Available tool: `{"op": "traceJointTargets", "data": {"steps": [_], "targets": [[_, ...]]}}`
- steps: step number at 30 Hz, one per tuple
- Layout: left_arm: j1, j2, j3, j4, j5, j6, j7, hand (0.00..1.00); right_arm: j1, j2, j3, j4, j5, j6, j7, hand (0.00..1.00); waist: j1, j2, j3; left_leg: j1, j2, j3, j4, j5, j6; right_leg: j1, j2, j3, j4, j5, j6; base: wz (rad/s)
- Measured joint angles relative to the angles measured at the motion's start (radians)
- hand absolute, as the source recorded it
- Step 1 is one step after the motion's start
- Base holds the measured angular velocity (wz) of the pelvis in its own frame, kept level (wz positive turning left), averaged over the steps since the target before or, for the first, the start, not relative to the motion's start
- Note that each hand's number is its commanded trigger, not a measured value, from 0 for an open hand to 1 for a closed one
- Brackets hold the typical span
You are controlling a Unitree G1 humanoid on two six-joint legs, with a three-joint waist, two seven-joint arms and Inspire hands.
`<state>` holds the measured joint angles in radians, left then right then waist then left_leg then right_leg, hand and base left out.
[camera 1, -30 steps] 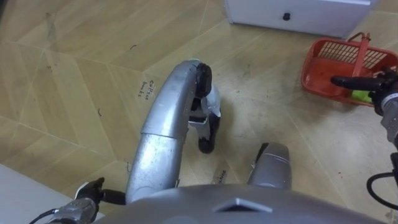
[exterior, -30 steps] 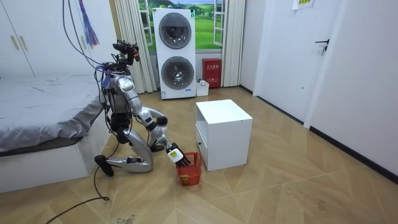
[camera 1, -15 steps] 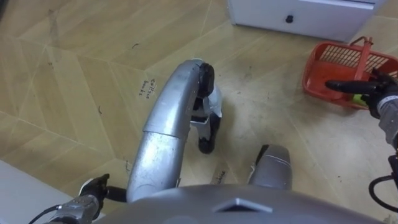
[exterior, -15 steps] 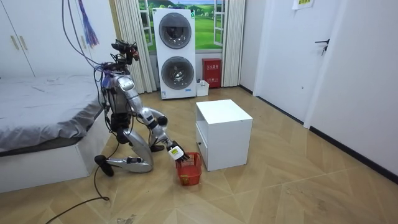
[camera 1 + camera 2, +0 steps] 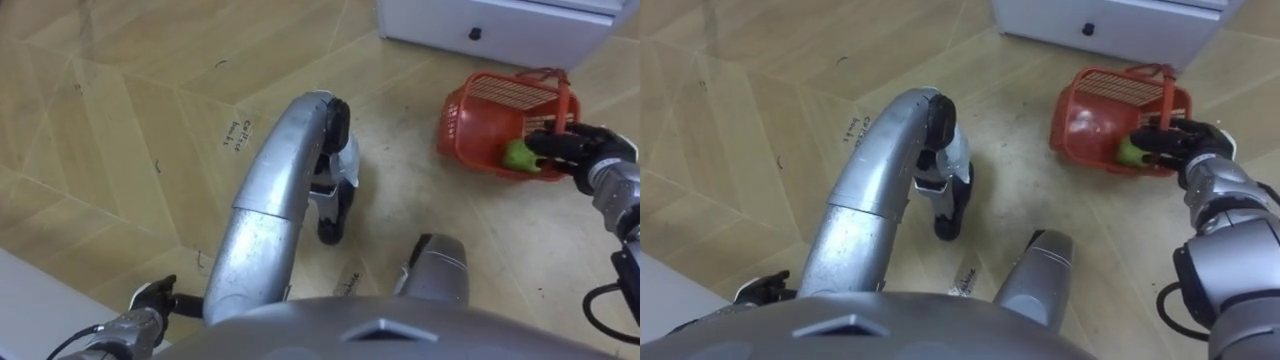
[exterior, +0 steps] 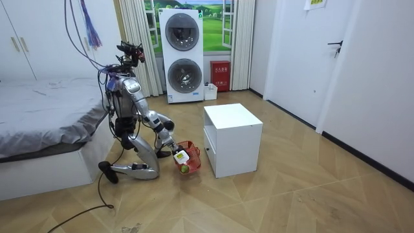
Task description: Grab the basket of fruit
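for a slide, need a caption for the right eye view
Robot's right hand grips the tilted red fruit basket, green fruit inside, near a white cabinet

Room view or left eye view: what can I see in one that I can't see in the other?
The room view adds the bed, the stacked washing machines and how the robot kneels beside the bed. The left eye view adds the left hand low down and pen marks on the floor. Both share the tipped red fruit basket, its green fruit, the right hand gripping it, and the white cabinet.
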<state>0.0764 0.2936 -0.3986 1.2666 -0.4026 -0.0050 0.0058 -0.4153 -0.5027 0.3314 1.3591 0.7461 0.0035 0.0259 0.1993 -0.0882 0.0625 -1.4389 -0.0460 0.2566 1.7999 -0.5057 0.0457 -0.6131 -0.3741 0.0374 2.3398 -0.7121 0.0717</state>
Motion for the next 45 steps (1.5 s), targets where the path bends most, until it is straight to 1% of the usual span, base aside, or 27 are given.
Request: {"op": "traceJointTargets", "data": {"steps": [3, 8, 22, 25, 27, 30, 33, 35, 37, 39, 40, 42, 43, 44, 45], "targets": [[-0.002, -0.004, 0.000, 0.001, 0.000, 0.000, 0.016, 0.00, -0.001, 0.010, 0.000, -0.003, 0.000, 0.000, 0.000, 1.00, 0.000, -0.004, 0.0019, 0.000, 0.001, -0.006, 0.004, 0.000, 0.000, 0.002, 0.009, -0.002, 0.001, 0.000, 0.000, -0.01], [-0.003, -0.013, -0.002, 0.001, -0.001, 0.000, 0.025, 0.00, -0.001, 0.021, 0.000, -0.003, 0.002, 0.000, -0.001, 1.00, 0.000, -0.010, 0.0047, 0.000, 0.001, -0.013, 0.008, 0.000, 0.000, 0.006, 0.015, -0.006, 0.002, 0.000, 0.000, 0.00], [-0.004, -0.014, -0.010, 0.001, -0.002, 0.000, 0.031, 0.00, -0.006, 0.030, 0.000, -0.003, 0.000, 0.001, -0.002, 1.00, -0.001, -0.009, 0.0043, 0.002, 0.000, -0.025, 0.015, 0.001, -0.002, 0.019, 0.028, -0.014, 0.005, 0.001, -0.001, 0.00], [-0.015, -0.018, -0.007, 0.007, -0.002, 0.002, 0.035, 0.00, -0.006, 0.033, 0.001, -0.011, -0.015, 0.010, -0.003, 1.00, -0.001, -0.011, 0.0043, 0.002, 0.001, -0.026, 0.015, 0.001, -0.003, 0.020, 0.028, -0.015, 0.006, 0.001, -0.001, 0.00], [-0.020, -0.019, 0.002, 0.007, -0.001, 0.001, 0.035, 0.00, -0.006, 0.033, 0.001, -0.021, -0.049, 0.011, -0.004, 1.00, -0.001, -0.011, 0.0040, 0.004, 0.001, -0.031, 0.019, 0.002, -0.003, 0.028, 0.034, -0.016, 0.006, 0.001, -0.001, -0.02], [-0.022, -0.019, 0.004, 0.008, 0.000, 0.001, 0.037, 0.00, -0.006, 0.034, 0.001, -0.030, -0.053, 0.011, -0.008, 1.00, -0.001, -0.012, 0.0045, 0.006, 0.001, -0.043, 0.027, 0.002, -0.005, 0.036, 0.047, -0.016, 0.006, 0.001, -0.002, -0.03], [-0.027, -0.019, 0.027, 0.009, 0.001, 0.003, 0.042, 0.00, -0.005, 0.048, 0.003, -0.036, -0.049, 0.016, -0.025, 1.00, 0.000, -0.025, 0.0088, 0.028, 0.000, -0.048, 0.029, 0.001, -0.006, 0.060, 0.051, -0.016, 0.003, 0.002, -0.007, -0.02], [-0.036, -0.019, 0.064, 0.009, 0.000, 0.002, 0.056, 0.00, -0.005, 0.061, 0.002, -0.072, -0.050, 0.024, -0.034, 1.00, -0.001, -0.038, 0.0096, 0.039, 0.000, -0.059, 0.035, -0.002, -0.012, 0.076, 0.062, -0.018, 0.003, 0.003, -0.007, -0.08], [-0.043, -0.019, 0.064, 0.008, 0.003, 0.001, 0.064, 0.00, -0.005, 0.061, -0.001, -0.106, -0.057, 0.024, -0.036, 1.00, -0.005, -0.042, 0.0106, 0.048, -0.002, -0.066, 0.038, -0.003, -0.013, 0.092, 0.066, -0.025, 0.001, 0.003, -0.008, 0.00], [-0.053, -0.019, 0.065, -0.001, 0.020, -0.001, 0.066, 0.00, -0.004, 0.062, -0.001, -0.137, -0.089, 0.024, -0.037, 1.00, -0.010, -0.048, 0.0099, 0.060, -0.003, -0.074, 0.045, -0.008, -0.011, 0.114, 0.072, -0.032, -0.006, 0.003, -0.009, -0.03], [-0.055, -0.019, 0.076, -0.006, 0.054, -0.001, 0.066, 0.00, -0.004, 0.062, -0.001, -0.161, -0.098, 0.024, -0.038, 1.00, -0.011, -0.051, 0.0096, 0.071, -0.002, -0.080, 0.051, -0.016, -0.013, 0.129, 0.079, -0.034, -0.010, 0.004, -0.012, -0.03], [-0.068, -0.017, 0.092, -0.015, 0.083, -0.001, 0.067, 0.00, 0.003, 0.061, -0.003, -0.222, -0.109, 0.026, -0.050, 1.00, -0.032, -0.062, 0.0061, 0.085, -0.020, -0.098, 0.058, -0.025, -0.015, 0.165, 0.081, -0.056, -0.028, 0.005, -0.014, 0.07], [-0.072, -0.017, 0.099, -0.019, 0.089, -0.001, 0.068, 0.00, 0.004, 0.061, -0.004, -0.241, -0.114, 0.027, -0.055, 1.00, -0.034, -0.065, 0.0058, 0.090, -0.021, -0.100, 0.060, -0.028, -0.013, 0.173, 0.082, -0.058, -0.031, 0.005, -0.015, 0.08], [-0.087, -0.017, 0.112, -0.022, 0.092, -0.001, 0.069, 0.00, 0.004, 0.061, -0.007, -0.277, -0.119, 0.027, -0.061, 1.00, -0.041, -0.070, 0.0021, 0.097, -0.025, -0.106, 0.066, -0.036, -0.010, 0.188, 0.084, -0.063, -0.040, 0.006, -0.016, 0.00], [-0.099, -0.017, 0.118, -0.022, 0.092, -0.001, 0.071, 0.00, 0.004, 0.061, -0.010, -0.294, -0.121, 0.027, -0.065, 1.00, -0.046, -0.071, 0.0019, 0.100, -0.032, -0.109, 0.068, -0.040, -0.008, 0.197, 0.084, -0.068, -0.047, 0.007, -0.017, 0.10]]}}
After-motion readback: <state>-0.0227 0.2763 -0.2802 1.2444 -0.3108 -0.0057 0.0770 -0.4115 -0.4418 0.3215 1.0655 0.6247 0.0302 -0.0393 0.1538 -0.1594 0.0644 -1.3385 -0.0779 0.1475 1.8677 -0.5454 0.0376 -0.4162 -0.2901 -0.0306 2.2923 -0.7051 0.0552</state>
